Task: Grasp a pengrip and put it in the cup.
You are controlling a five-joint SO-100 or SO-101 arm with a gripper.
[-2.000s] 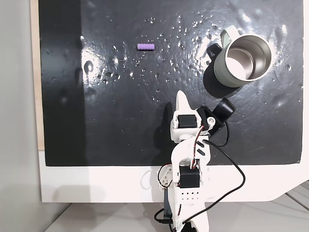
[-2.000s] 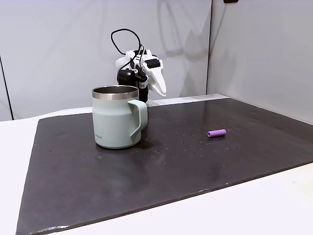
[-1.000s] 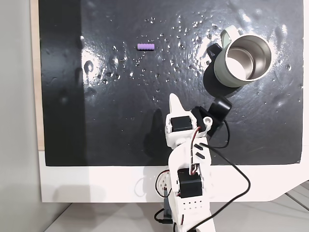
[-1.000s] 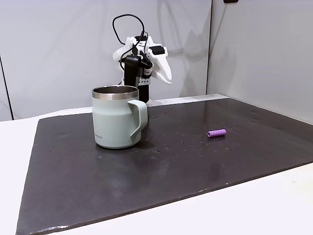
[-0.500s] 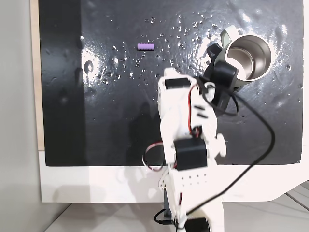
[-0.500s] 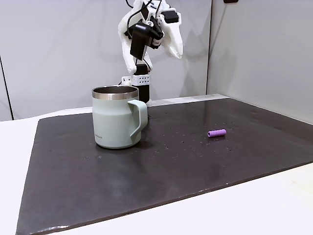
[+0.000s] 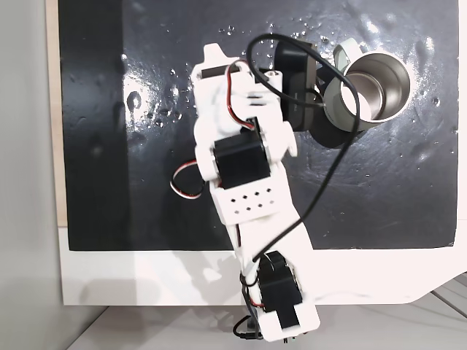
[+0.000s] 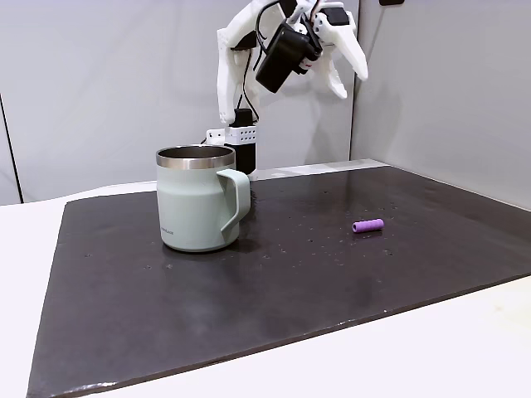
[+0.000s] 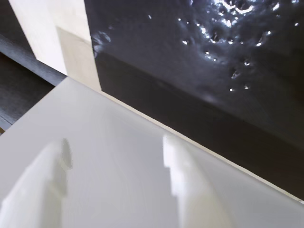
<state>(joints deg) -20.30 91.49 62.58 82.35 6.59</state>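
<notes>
Down on the black mat [image 8: 274, 282] we see the pengrip [image 8: 367, 225], a small purple tube lying on its side. In the side-on fixed view it sits well to the right of the cup [image 8: 197, 199] and a little farther from the camera. In the top-down fixed view the arm [image 7: 241, 168] covers the spot where it lies, so we cannot place it there.

We take the cup as our landmark. It stands upright on the mat, steel rim up, with its handle [image 8: 238, 196] turned to the right in the side view. From above, the cup [image 7: 368, 87] stands near the mat's upper right corner, its handle pointing up and to the left.

High above the mat, up and to the right of the cup in the side view, hangs our end effector [image 8: 348, 76]. Its two white fingers are spread with a clear gap between them, and nothing is between them. It touches neither the cup nor the pengrip. In the wrist view the end effector [image 9: 116, 190] shows as two pale blurred fingers set apart, with the wet-looking mat beyond them.

The arm's base [image 8: 239, 145] stands behind the cup at the far edge of the mat, on the white tabletop [image 8: 465, 348].
</notes>
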